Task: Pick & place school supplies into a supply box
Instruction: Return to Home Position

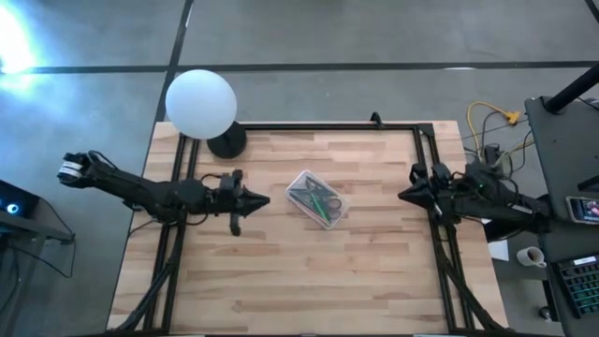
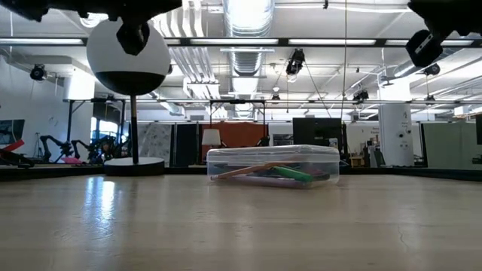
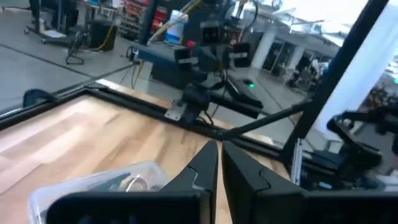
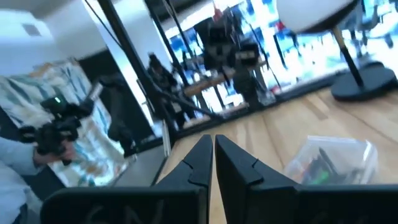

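The clear plastic supply box (image 1: 317, 197) lies closed on the wooden table near its middle, flat on its base. Inside it show a green marker (image 2: 292, 174), an orange-red pencil (image 2: 245, 171), dark pens and scissors (image 1: 332, 200). The box also shows in the left wrist view (image 3: 99, 183) and the right wrist view (image 4: 333, 160). My left gripper (image 1: 266, 199) is shut and empty, raised to the box's left. My right gripper (image 1: 402, 196) is shut and empty, raised to the box's right.
A white globe lamp (image 1: 200, 103) on a black round base (image 1: 226, 142) stands at the table's far left. A black frame rail (image 1: 328, 128) runs along the table's far edge and sides. Cables and a desk (image 1: 562, 178) lie beyond the right edge.
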You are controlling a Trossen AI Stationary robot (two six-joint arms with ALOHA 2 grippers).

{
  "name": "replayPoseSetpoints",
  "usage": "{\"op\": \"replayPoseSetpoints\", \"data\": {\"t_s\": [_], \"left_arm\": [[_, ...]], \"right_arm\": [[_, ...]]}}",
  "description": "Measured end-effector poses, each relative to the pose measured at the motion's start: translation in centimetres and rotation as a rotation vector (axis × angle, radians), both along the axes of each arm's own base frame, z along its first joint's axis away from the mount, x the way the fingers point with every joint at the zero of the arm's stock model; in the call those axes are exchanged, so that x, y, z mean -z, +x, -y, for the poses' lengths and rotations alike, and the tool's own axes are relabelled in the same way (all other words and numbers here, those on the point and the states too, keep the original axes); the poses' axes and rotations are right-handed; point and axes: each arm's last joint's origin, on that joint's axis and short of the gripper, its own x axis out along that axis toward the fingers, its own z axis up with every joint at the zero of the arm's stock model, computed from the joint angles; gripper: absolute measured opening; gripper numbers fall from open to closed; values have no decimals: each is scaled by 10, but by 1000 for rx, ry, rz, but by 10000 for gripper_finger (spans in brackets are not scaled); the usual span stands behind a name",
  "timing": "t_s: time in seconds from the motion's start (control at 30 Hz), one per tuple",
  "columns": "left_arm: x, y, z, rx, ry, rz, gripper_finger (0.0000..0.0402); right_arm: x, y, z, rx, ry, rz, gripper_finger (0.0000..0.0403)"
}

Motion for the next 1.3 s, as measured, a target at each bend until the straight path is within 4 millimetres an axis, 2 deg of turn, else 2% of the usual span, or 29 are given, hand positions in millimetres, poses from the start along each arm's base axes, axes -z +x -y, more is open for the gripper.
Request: {"op": "replayPoseSetpoints", "data": {"t_s": [0.1, 0.17, 0.57, 0.73, 1.3], "left_arm": [[15, -10, -5, -22, -3, 14, 6], [24, -17, -6, -21, -9, 41, 6], [81, -59, -14, -26, -5, 260, 6], [84, -60, -14, -22, -19, 230, 6], [93, -55, -14, -31, -12, 152, 6]], "right_arm": [[14, 6, 1, -2, -3, 38, 13], [24, 11, 2, 7, 4, 5, 13], [51, 22, 5, 49, 26, -34, 13], [56, 24, 6, 51, 29, -55, 13], [55, 23, 6, 54, 23, -39, 13]]}}
